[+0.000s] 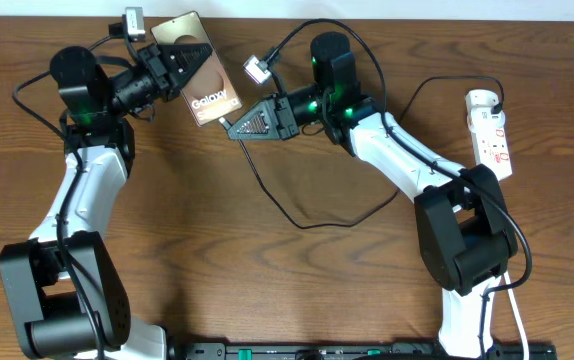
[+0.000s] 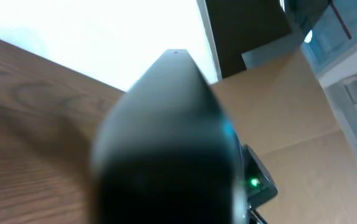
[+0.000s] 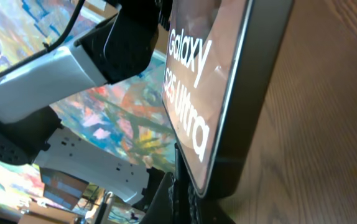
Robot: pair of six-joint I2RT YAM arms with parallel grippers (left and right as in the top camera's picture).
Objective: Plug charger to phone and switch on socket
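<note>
Left gripper holds phone; right gripper at its end

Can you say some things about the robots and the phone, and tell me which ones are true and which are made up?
1. The left gripper is holding the phone. True.
2. The phone is lying flat with nothing holding it. False: it is lifted and tilted in the left gripper.
3. The phone's face says "Galaxy". True.
4. The right gripper is over by the socket. False: it is at the phone's lower edge, away from the socket.
5. The charger loops across the table. True.
</note>
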